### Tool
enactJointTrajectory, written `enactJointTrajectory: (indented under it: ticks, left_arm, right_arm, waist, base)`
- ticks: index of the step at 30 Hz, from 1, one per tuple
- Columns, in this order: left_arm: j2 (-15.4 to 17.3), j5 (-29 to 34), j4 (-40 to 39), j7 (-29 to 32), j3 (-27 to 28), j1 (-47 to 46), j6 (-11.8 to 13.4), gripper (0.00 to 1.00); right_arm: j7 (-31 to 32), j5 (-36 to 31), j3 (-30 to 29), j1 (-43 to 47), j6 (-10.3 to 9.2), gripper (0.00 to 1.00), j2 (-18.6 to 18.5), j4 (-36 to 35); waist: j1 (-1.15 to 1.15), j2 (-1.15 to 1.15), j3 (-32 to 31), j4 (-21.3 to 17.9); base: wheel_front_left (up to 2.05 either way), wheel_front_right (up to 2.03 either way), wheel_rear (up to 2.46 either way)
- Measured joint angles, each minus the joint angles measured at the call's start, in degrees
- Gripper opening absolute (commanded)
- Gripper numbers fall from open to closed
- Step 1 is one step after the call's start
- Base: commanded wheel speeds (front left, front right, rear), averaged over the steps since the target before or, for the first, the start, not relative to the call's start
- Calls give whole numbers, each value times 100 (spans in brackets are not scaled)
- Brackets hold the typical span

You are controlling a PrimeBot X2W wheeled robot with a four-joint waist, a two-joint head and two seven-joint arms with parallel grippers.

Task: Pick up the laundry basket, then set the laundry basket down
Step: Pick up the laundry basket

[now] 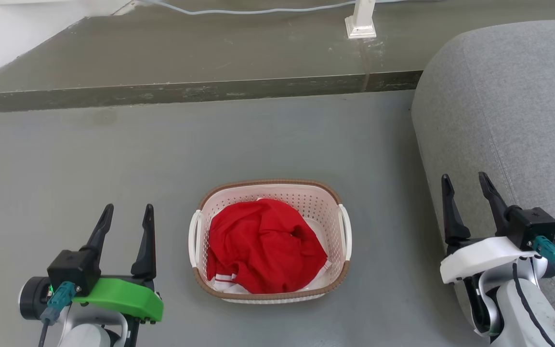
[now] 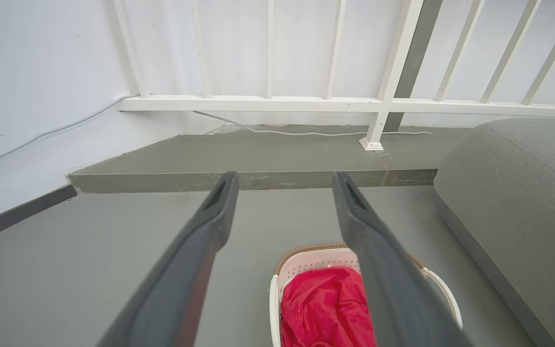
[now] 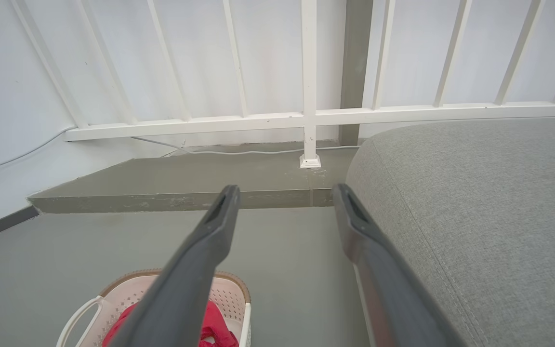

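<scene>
Two grip points on the laundry basket [image 1: 301, 200]: left loop handle [image 1: 193, 238] and right loop handle [image 1: 346, 231]. Stands upright on the grey floor [image 1: 113, 159], low in the head view and between both arms, with a red garment [image 1: 263, 246] heaped inside.

Left jaws: spread wide, holding nothing, near the left loop handle but apart from it. Right jaws: likewise spread and empty, farther out from the right loop handle, in front of the edge of the grey sofa [image 1: 508, 106].

Probable faults from this position:
- Tilt from an uneven lift on the two sides, with shift or spill of the red garment as a likely result.
- Slip off a thin loop after a shallow catch at the fingertips only.
- Jab into the perforated wall after an approach aimed too far inward.
- Contact between the right arm and the sofa; little room on that side.

Limits of view:
- Clearance behind either loop: not readable from above.
- White striped fabric [image 1: 224, 279] at the near edge: part of the red garment or a separate item, not determinable.
- Underside of the basket: hidden.
- Wrist views: basket cut off at the bottom edge and partly behind a dark finger.
</scene>
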Motion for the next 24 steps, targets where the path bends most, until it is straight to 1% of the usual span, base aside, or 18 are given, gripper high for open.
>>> enactJointTrajectory:
  ticks: [11, 24]
  left_arm:
    - [22, 1, -178, 57, 19, 100, 44, 100]
    - [33, 33, -430, 167, 43, 89, 51, 100]
  right_arm:
    - [9, 0, 1, 10, 0, 100, -5, -92]
    - [113, 5, 2, 3, -5, 100, -1, -268]
  waist:
    - [0, 0, 75, -14]
    - [0, 0, 496, -4]
  base:
    - [0, 0, 0]
    - [0, 0, 0]
